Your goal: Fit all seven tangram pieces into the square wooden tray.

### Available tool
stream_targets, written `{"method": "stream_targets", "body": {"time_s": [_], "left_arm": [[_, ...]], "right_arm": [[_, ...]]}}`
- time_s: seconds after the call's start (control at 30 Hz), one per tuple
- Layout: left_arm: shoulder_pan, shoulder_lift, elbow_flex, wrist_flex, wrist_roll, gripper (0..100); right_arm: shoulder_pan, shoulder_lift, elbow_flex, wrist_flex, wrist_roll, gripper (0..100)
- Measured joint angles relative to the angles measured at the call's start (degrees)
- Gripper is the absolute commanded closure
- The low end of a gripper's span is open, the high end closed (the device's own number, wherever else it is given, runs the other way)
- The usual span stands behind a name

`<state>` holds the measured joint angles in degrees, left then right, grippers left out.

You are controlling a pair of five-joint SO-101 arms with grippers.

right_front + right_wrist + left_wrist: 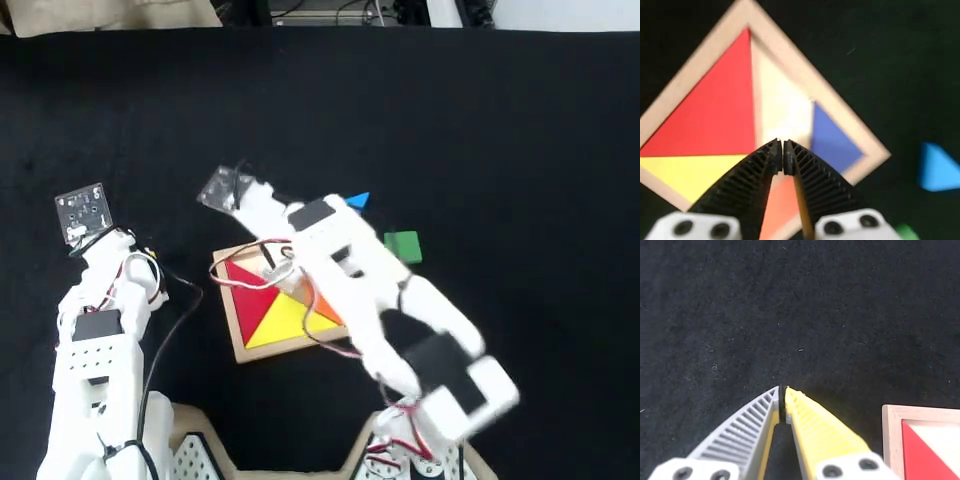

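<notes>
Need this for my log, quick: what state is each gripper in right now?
Left gripper: closed, holding nothing.
Right gripper: closed, holding nothing, above the tray.

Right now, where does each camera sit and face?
High view: overhead, looking down at the black table; left arm, right arm over wooden tray.
Left wrist view: on that wrist, facing table past shut left gripper.
Right wrist view: on that wrist, facing tray past shut right gripper.
Shared: all show the tray's red triangle.
</notes>
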<state>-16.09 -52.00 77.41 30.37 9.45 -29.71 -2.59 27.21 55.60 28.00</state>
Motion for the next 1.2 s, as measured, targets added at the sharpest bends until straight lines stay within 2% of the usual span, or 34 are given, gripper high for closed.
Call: {"method": "stream_targets", "body": {"time_s": [0.2, 0.3, 0.4, 0.5, 0.67, 0.77, 0.97, 1.13, 1.2], "left_arm": [[0.0, 0.0, 0.0, 0.0, 0.0, 97], [0.0, 0.0, 0.0, 0.0, 0.0, 97], [0.0, 0.0, 0.0, 0.0, 0.0, 97], [0.0, 0.0, 0.0, 0.0, 0.0, 97], [0.0, 0.0, 0.0, 0.0, 0.0, 97], [0.0, 0.0, 0.26, 0.0, 0.0, 97], [0.0, 0.0, 0.26, 0.0, 0.0, 97], [0.0, 0.0, 0.26, 0.0, 0.0, 97], [0.0, 0.0, 0.26, 0.0, 0.0, 97]], "right_arm": [[15.3, -13.01, -0.09, 3.69, 1.58, 96.0], [23.03, -12.4, 0.0, 7.74, 9.32, 83.5], [26.9, -8.62, 0.0, 10.02, 14.33, 74.5], [28.84, -3.87, -1.58, 10.02, 8.97, 73.4], [29.1, 3.43, -4.57, 10.02, -8.97, 73.3], [28.57, 7.56, -5.8, 10.02, -16.26, 73.3], [27.6, 13.45, -6.33, 9.49, -24.53, 73.6], [27.43, 18.11, -6.68, 6.59, -25.23, 74.3], [27.25, 19.25, -7.74, 6.24, -25.32, 79.9]]}}
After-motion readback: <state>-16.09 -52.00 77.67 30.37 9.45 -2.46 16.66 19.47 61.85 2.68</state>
